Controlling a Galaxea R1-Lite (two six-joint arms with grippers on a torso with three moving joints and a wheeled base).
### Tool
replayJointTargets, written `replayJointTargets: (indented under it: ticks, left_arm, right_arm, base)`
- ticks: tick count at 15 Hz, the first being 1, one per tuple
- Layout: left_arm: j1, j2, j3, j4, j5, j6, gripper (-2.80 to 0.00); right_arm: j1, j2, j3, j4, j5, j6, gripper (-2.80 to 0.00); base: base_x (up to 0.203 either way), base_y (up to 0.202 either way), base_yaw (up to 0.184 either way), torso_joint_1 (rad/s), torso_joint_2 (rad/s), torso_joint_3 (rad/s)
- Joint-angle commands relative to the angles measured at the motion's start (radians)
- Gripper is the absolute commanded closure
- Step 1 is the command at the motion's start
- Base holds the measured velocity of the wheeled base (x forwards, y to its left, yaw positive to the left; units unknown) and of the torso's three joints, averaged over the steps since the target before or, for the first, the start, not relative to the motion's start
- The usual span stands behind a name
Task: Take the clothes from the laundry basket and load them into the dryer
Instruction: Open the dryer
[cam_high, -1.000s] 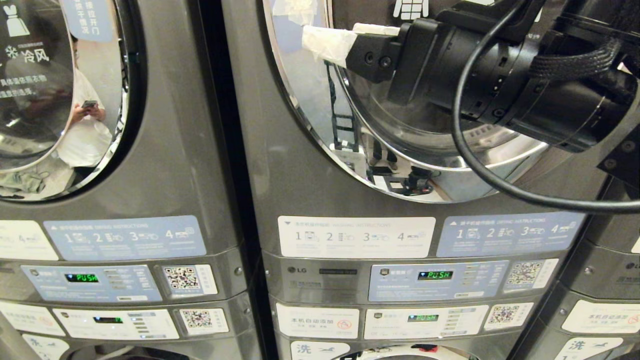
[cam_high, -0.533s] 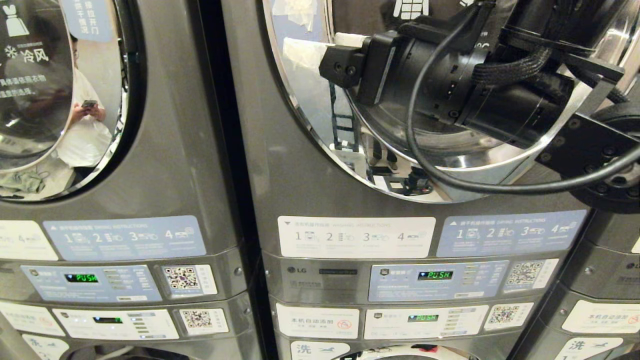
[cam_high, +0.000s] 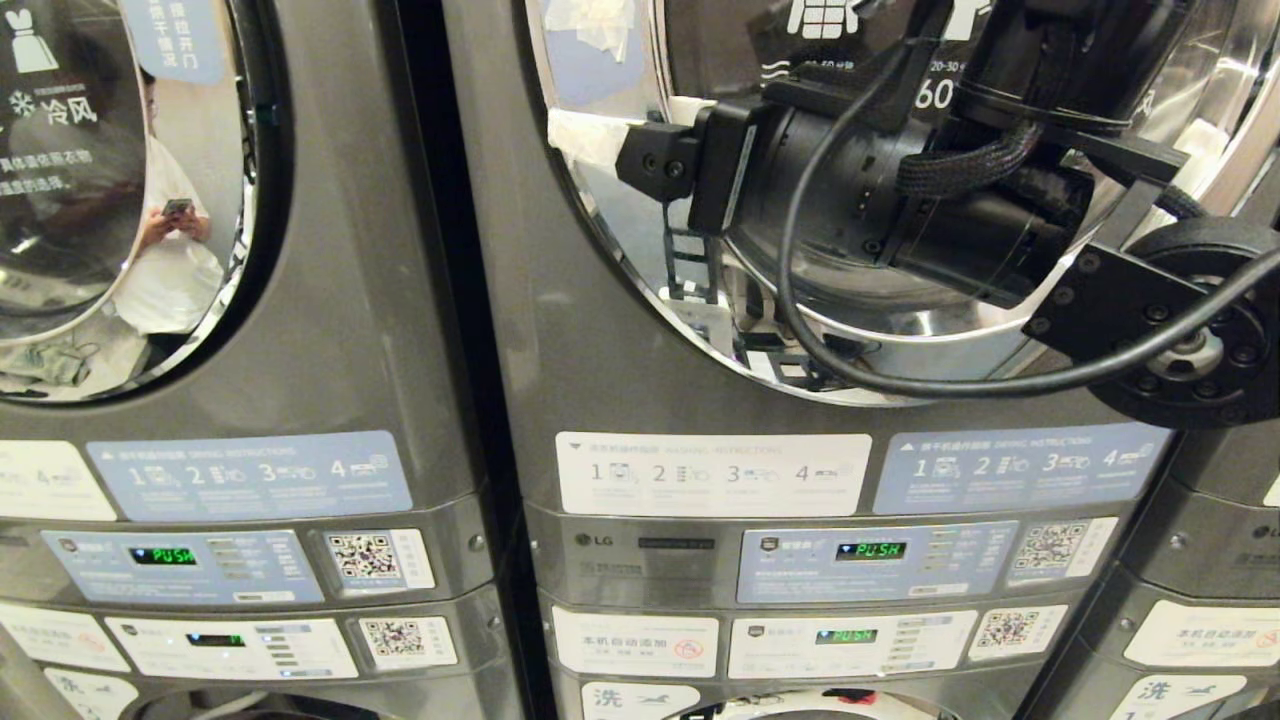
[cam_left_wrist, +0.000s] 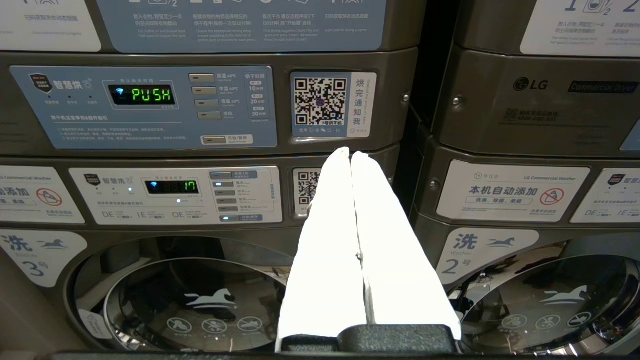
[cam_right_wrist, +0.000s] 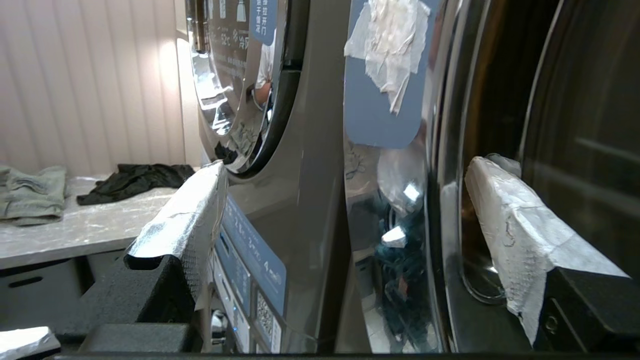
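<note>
The middle dryer has a round chrome-rimmed door. My right gripper hangs in front of that door's left edge, pointing left, open and holding nothing. In the right wrist view the right gripper straddles the door rim, with one taped finger out toward the neighbouring machine and the other over the dark glass. My left gripper stays parked low before the washers, its white fingers pressed together and empty. The laundry basket is out of view.
A second dryer stands to the left, its door reflecting a person in white with a phone. Control panels and washers sit below. A dark garment and a grey-green one lie on a counter.
My right arm has swung left and down across the dryer door, bringing its elbow joint into the head view at the right. The gripper has stayed open.
</note>
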Motion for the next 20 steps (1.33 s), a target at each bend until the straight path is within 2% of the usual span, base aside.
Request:
replayJointTargets:
  ticks: [1, 11, 20]
  left_arm:
    - [0.000, 0.000, 0.000, 0.000, 0.000, 0.000, 0.00]
    - [0.000, 0.000, 0.000, 0.000, 0.000, 0.000, 0.00]
    - [0.000, 0.000, 0.000, 0.000, 0.000, 0.000, 0.00]
  right_arm:
    - [0.005, -0.018, 0.005, -0.004, 0.020, 0.005, -2.80]
    - [0.014, -0.228, 0.227, 0.015, 0.335, 0.010, -2.80]
    - [0.014, -0.516, 0.424, 0.149, 0.569, -0.001, -2.80]
  base:
    - [0.000, 0.000, 0.000, 0.000, 0.00, 0.000]
    - [0.000, 0.000, 0.000, 0.000, 0.00, 0.000]
    - [0.000, 0.000, 0.000, 0.000, 0.00, 0.000]
